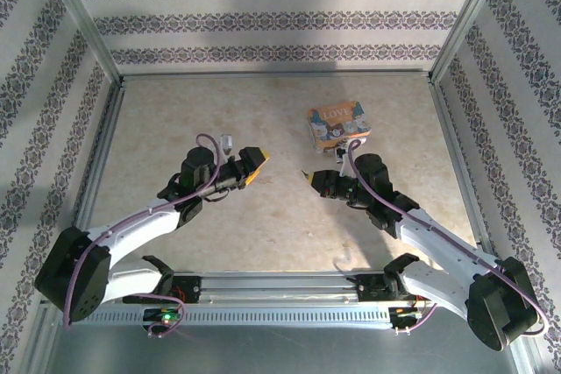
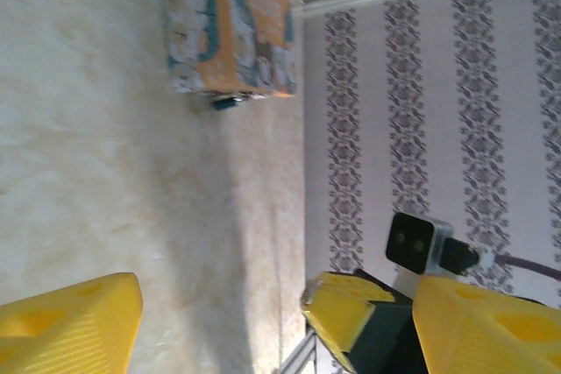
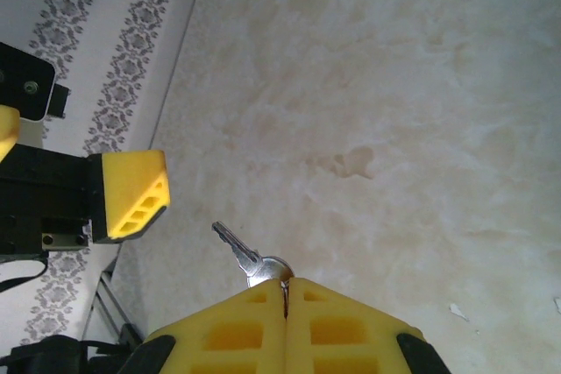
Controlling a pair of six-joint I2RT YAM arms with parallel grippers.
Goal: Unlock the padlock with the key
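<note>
so the right gripper [image 3: 285, 285] has its yellow fingers pinched together on the key [image 3: 238, 251], head tucked between the tips and the silvery toothed shaft poking out in front, up off the table [image 1: 175, 102]. The left gripper [image 1: 250, 166] faces it from just across the middle, jaws spread apart with nothing in them. The orange box [image 1: 337, 122] lies flat on the table further back, a bit right of centre, LOVE face up, just beyond the right arm's wrist and not touching either claw; from the left wrist it shows at the top of the view, near the wall
</note>
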